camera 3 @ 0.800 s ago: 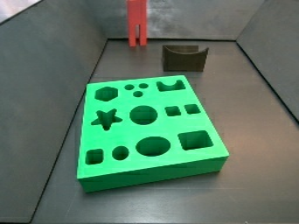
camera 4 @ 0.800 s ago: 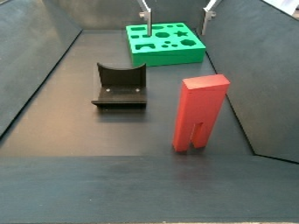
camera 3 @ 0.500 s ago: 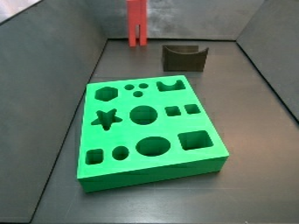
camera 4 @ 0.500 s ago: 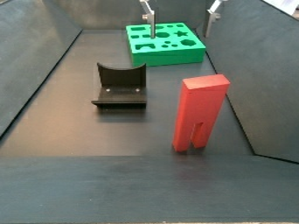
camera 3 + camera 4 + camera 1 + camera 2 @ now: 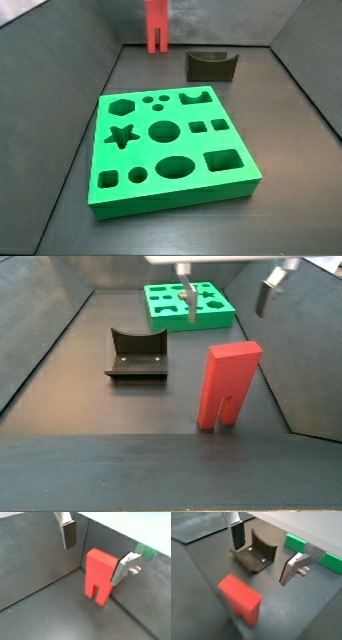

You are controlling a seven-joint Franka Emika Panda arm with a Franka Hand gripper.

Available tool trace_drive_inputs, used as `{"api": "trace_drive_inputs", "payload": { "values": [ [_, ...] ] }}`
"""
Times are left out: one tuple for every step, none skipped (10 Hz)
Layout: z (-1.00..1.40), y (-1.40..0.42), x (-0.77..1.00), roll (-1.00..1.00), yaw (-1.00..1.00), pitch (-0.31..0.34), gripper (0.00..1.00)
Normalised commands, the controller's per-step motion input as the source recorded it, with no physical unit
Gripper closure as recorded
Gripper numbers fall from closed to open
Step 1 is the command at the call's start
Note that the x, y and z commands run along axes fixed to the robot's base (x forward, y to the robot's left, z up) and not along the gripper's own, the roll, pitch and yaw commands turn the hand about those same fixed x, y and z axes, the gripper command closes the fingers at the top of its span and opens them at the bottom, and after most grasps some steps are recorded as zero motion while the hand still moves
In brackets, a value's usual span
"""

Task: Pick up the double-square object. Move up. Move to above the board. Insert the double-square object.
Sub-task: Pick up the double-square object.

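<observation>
The double-square object [image 5: 227, 386] is a tall red-orange block standing upright on its two legs near a side wall; it also shows at the far end in a side view [image 5: 156, 25]. My gripper [image 5: 227, 301] is open and empty, above the block and a little toward the board, not touching it. In a wrist view the block [image 5: 100, 572] lies below, between the two fingers of the gripper [image 5: 92, 564]. In a wrist view the block [image 5: 241, 604] is blurred, off to one side of the gripper [image 5: 261, 565]. The green board [image 5: 167, 140] lies flat, its holes empty.
The dark fixture [image 5: 136, 353] stands on the floor between the block and the board [image 5: 187, 306], and shows below the fingers in a wrist view [image 5: 256, 554]. Grey walls enclose the floor; the block stands close to one wall.
My gripper has moved from over the board's far edge toward the red block. The block, board and fixture have not moved.
</observation>
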Motion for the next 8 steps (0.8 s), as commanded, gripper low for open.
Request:
{"api": "trace_drive_inputs", "payload": {
  "values": [
    [-0.05, 0.82, -0.22, -0.10, 0.25, -0.087, 0.00],
    [-0.07, 0.65, -0.11, -0.13, 0.25, -0.114, 0.00],
    [-0.03, 0.00, 0.00, 0.00, 0.00, -0.003, 0.00],
    [-0.58, -0.01, 0.03, 0.05, 0.08, -0.114, 0.00],
    [-0.71, 0.00, 0.07, 0.11, 0.22, -0.116, 0.00],
    [-0.74, 0.00, 0.05, 0.08, 0.29, -0.137, 0.00],
    [-0.76, 0.06, 0.00, 0.13, 0.42, -0.094, 0.00],
    [-0.66, 0.08, 0.00, 0.09, 0.41, -0.090, 0.00]
  ]
}}
